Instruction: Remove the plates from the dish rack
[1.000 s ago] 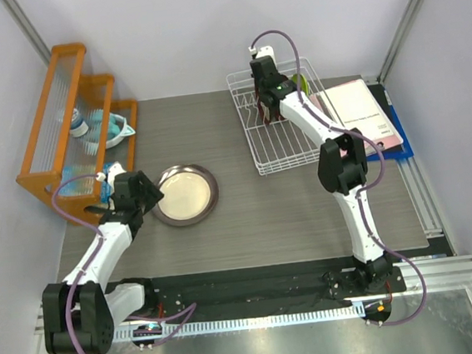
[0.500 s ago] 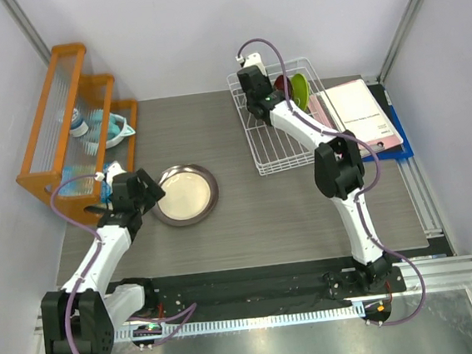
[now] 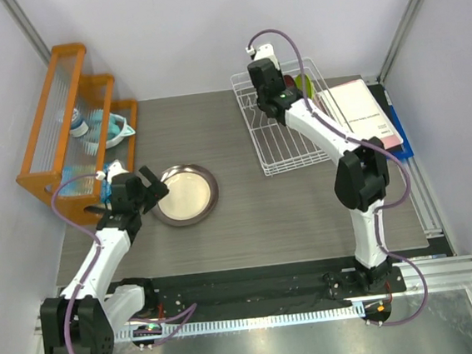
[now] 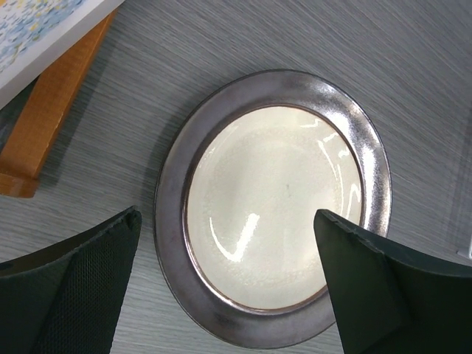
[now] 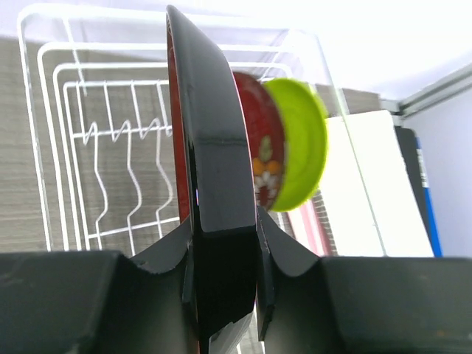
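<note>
The grey-rimmed cream plate (image 3: 186, 194) lies flat on the table, also in the left wrist view (image 4: 273, 206). My left gripper (image 3: 149, 189) (image 4: 227, 217) is open and empty, hovering above the plate's left rim. My right gripper (image 3: 272, 98) (image 5: 221, 228) is shut on the dark-red-rimmed plate (image 5: 210, 133), held upright and edge-on over the far part of the white wire dish rack (image 3: 288, 151) (image 5: 96, 162). The smaller dark red plate (image 3: 292, 82) (image 5: 264, 147) and the lime green plate (image 3: 304, 85) (image 5: 301, 144) stand upright in the rack just beyond it.
An orange wooden shelf (image 3: 71, 117) (image 4: 51, 96) with small items stands at the far left. A pink-and-white book (image 3: 364, 114) (image 5: 376, 184) lies on a blue mat (image 3: 400, 140) right of the rack. Walls close in on both sides.
My right gripper swung left, then back right and a little nearer, still holding the dark-red-rimmed plate. The rack shifted slightly to the right. The left arm barely moved.
</note>
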